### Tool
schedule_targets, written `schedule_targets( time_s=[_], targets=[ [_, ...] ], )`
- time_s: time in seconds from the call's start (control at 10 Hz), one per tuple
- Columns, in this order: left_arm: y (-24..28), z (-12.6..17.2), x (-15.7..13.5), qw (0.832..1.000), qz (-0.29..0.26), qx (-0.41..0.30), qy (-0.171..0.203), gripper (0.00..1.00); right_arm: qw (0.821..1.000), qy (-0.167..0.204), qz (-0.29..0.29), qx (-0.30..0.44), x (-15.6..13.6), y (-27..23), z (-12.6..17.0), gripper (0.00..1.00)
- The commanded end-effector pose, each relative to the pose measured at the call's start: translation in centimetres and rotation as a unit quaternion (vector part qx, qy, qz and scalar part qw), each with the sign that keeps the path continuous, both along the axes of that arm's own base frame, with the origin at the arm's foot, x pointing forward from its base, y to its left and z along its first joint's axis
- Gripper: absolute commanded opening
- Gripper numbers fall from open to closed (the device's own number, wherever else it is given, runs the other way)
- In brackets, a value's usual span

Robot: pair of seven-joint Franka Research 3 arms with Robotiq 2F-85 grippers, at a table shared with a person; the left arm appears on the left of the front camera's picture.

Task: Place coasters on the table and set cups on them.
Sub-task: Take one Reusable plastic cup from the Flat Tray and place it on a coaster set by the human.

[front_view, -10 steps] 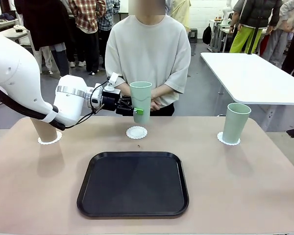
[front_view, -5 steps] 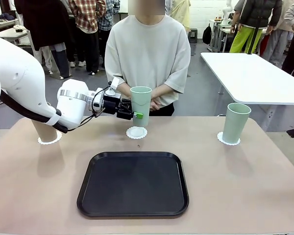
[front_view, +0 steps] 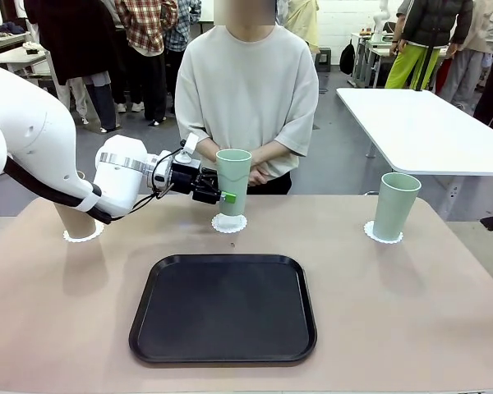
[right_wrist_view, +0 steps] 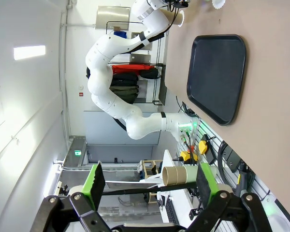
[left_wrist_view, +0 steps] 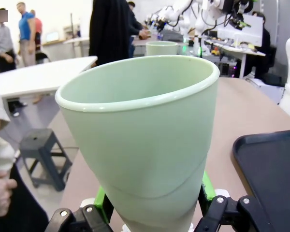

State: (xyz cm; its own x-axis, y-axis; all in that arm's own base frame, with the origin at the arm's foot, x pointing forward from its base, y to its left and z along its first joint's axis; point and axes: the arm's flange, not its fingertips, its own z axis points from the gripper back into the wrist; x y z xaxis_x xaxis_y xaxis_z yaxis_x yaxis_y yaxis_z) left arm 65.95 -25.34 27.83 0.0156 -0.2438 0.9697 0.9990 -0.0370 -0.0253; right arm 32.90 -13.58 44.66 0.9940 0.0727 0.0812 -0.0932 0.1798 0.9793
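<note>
White, rounded shells on the left arm [front_view: 33, 139], and there's a silver ring at the wrist with black cables looping past it. A black strap runs along the forearm. The left end effector [front_view: 223, 197] is black with green pads [left_wrist_view: 100, 199], silver screws dotting its knuckles. The right end effector [right_wrist_view: 147, 181] looks the same: black links, green pads, silver screws. The person [front_view: 248, 90] wears a pale grey short-sleeved tee.
</note>
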Motion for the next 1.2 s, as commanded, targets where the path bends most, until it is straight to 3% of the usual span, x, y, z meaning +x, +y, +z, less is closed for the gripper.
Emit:
schedule_targets(
  time_s=[0.0, 0.5, 0.8, 1.1],
  targets=[
    [-0.1, -0.1, -0.1, 1.0, 0.0, -0.001, 0.002, 0.84, 1.0, 0.008, -0.002, -0.001, -0.1, 0.0, 0.1, 1.0],
    [0.1, -0.6, 0.2, 1.0, 0.001, -0.005, 0.008, 0.84, 1.0, 0.008, -0.002, -0.001, -0.1, 0.0, 0.1, 1.0],
    [0.4, -1.4, 0.1, 1.0, -0.011, -0.017, -0.024, 0.84, 1.0, 0.008, -0.002, -0.001, -0.1, 0.0, 0.1, 1.0],
    [-0.2, -1.9, -0.1, 0.999, -0.024, -0.01, -0.029, 0.84, 1.0, 0.008, -0.002, -0.001, -0.1, 0.0, 0.1, 1.0]
  ],
)
